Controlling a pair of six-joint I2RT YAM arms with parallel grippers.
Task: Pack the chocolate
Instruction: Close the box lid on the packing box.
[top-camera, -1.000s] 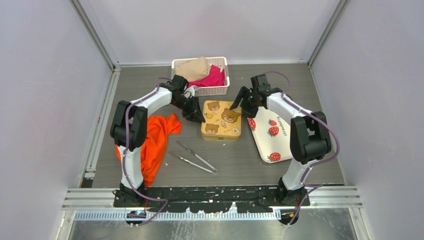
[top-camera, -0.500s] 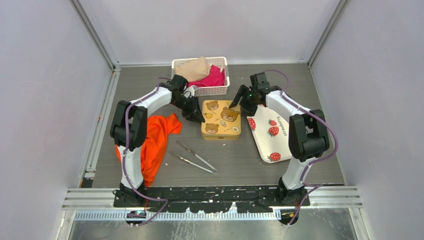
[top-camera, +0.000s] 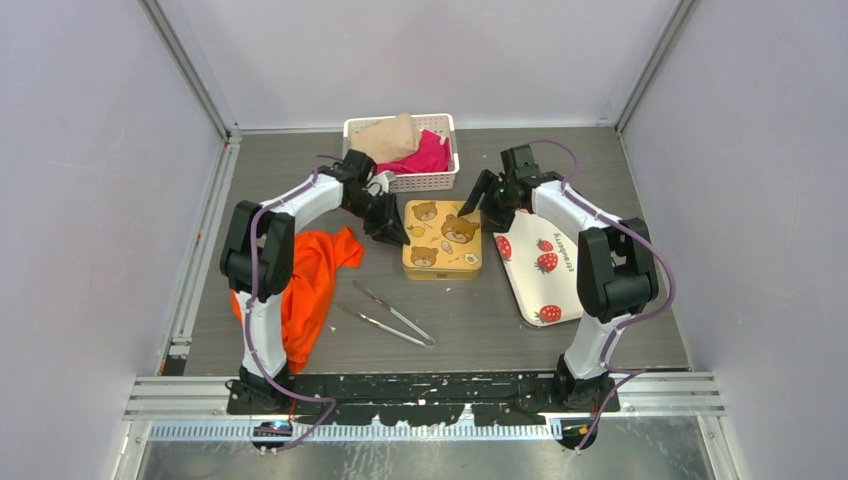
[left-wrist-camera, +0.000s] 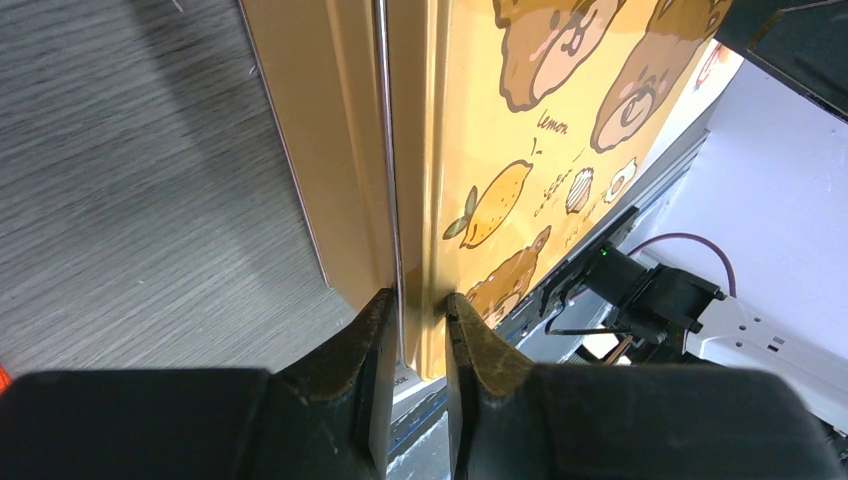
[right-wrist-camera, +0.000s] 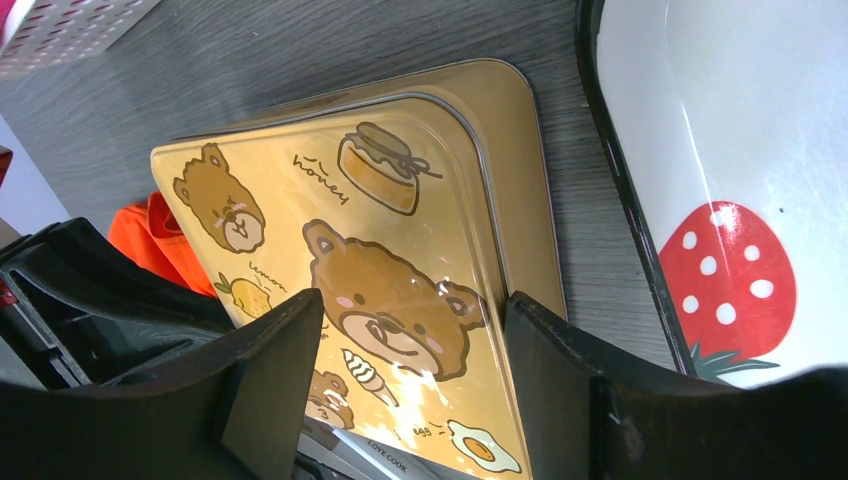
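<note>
Tin lid (top-camera: 442, 236) at centre frame: our left gripper (left-wrist-camera: 418, 322) clamps its edge, while our right gripper (right-wrist-camera: 412, 335) spreads wide over it.

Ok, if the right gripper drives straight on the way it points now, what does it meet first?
The bear-printed lid of the gold tin: it fills the gap between the right gripper's open jaws. Depth is unclear, but it looks close.
</note>
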